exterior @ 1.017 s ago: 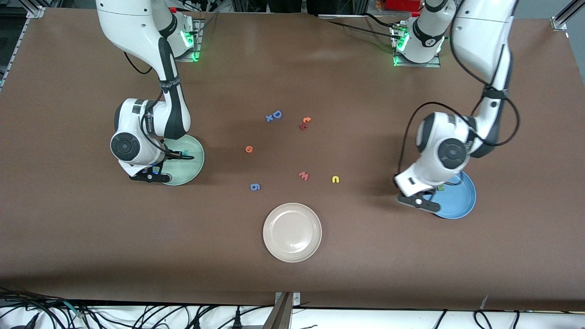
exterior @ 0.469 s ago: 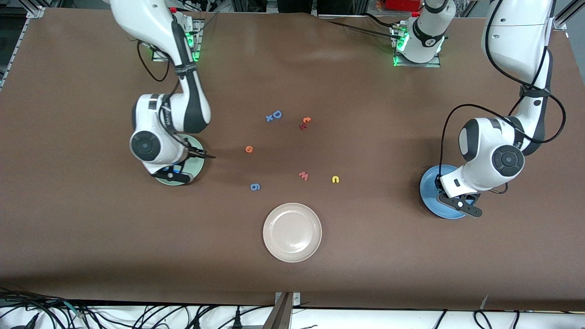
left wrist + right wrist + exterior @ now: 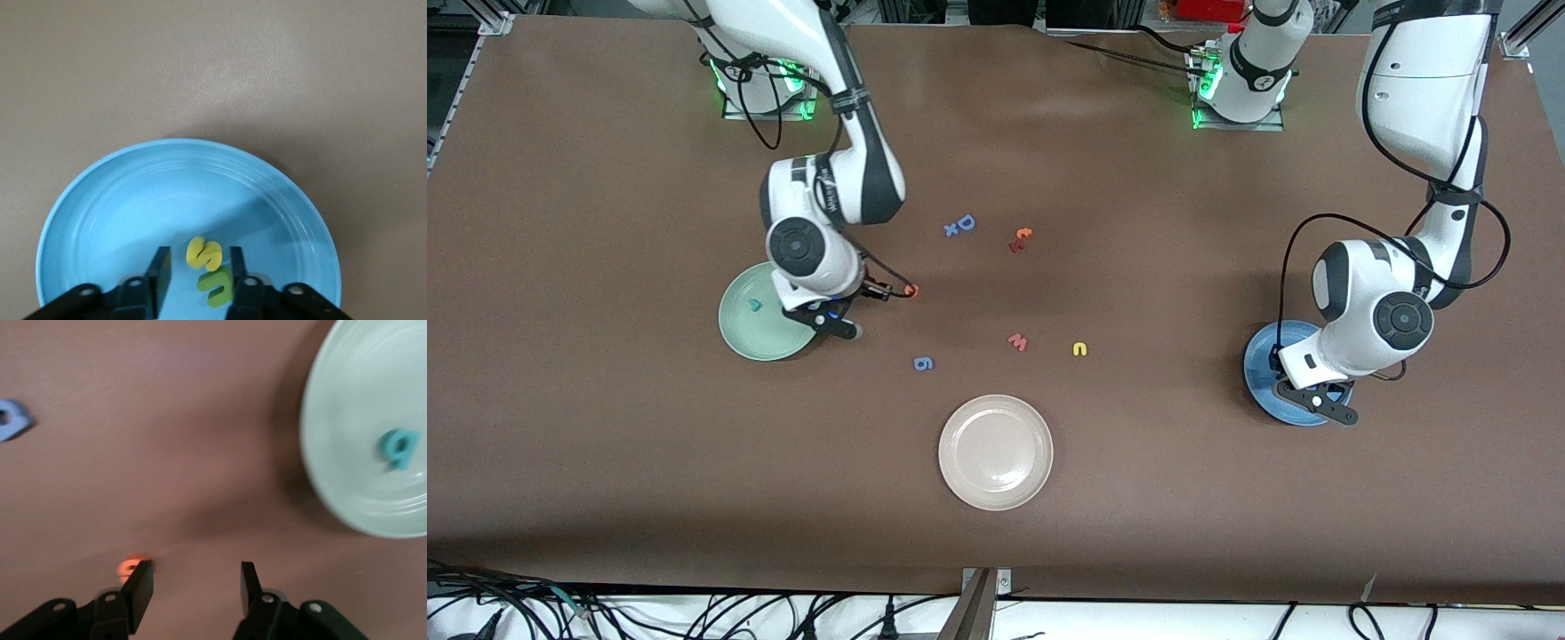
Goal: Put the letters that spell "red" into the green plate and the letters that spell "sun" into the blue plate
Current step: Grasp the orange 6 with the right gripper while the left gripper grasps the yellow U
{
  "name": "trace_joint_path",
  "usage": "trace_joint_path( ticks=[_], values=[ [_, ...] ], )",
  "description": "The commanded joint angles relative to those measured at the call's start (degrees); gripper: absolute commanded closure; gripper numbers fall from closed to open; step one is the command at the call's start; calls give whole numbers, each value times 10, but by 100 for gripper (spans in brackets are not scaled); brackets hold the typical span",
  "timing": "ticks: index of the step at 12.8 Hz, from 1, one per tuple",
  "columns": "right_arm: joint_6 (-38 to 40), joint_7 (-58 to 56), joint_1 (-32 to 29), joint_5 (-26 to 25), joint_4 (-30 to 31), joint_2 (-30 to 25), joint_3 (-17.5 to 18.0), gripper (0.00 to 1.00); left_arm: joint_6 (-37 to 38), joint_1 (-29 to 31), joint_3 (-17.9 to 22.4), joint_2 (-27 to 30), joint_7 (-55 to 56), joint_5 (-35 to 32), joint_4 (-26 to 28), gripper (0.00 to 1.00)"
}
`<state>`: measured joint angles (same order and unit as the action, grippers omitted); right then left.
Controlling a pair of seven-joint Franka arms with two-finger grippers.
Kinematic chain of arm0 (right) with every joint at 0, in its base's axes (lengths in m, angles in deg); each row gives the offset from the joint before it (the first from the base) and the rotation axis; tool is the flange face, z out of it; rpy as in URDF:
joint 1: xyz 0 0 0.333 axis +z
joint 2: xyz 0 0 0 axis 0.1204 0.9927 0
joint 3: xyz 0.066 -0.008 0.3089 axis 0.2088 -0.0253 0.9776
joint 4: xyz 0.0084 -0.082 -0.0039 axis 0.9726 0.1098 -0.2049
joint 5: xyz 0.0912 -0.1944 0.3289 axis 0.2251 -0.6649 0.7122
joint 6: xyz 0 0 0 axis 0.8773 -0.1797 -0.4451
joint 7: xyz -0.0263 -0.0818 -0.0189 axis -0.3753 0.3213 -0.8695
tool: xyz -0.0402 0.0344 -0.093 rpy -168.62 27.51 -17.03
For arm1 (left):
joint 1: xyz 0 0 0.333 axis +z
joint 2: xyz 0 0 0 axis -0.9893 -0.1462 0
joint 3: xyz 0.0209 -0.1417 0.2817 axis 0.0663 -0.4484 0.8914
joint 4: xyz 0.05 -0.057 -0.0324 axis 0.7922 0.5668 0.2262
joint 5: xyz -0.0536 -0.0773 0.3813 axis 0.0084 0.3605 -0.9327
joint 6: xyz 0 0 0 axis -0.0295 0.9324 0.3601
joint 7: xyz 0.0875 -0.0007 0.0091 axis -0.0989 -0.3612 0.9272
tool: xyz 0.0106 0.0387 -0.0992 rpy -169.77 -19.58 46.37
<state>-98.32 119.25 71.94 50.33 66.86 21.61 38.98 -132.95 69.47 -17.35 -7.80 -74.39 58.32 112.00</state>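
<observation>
The blue plate lies at the left arm's end of the table. My left gripper hangs low over it, open, with a yellow "s" and a green "u" lying loose in the plate between its fingers. The green plate holds a teal letter shaped like a "g". My right gripper is open, low over the table beside that plate. One finger partly covers the orange "e". The yellow "n" lies mid-table.
A cream plate sits nearest the front camera. Loose on the table are a blue "g", a pinkish "w", a blue "D" with a small blue "x", and two reddish-orange letters.
My right arm has swung from over the green plate toward mid-table, up to the orange "e". My left gripper has shifted over the blue plate and opened, leaving the yellow "s" in it.
</observation>
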Motion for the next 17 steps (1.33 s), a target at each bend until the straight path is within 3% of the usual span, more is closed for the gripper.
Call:
trace_joint_path(
  ticks=[1,8,10,13,17],
  values=[
    [-60,80,26,10,5,16,17,38,21,-13,-15,28,29,13,-1,0],
    [-150,124,34,10,39,36,54,42,32,-109,-115,28,425,5,-6,0],
    [-158,132,34,10,40,40,59,42,31,-138,-126,4,508,4,-42,0],
    [-161,133,36,10,41,45,59,42,23,-164,-127,-28,546,7,-67,0],
    [-162,133,37,10,43,45,59,57,-24,-172,-127,-61,556,9,-74,1]
  ],
)
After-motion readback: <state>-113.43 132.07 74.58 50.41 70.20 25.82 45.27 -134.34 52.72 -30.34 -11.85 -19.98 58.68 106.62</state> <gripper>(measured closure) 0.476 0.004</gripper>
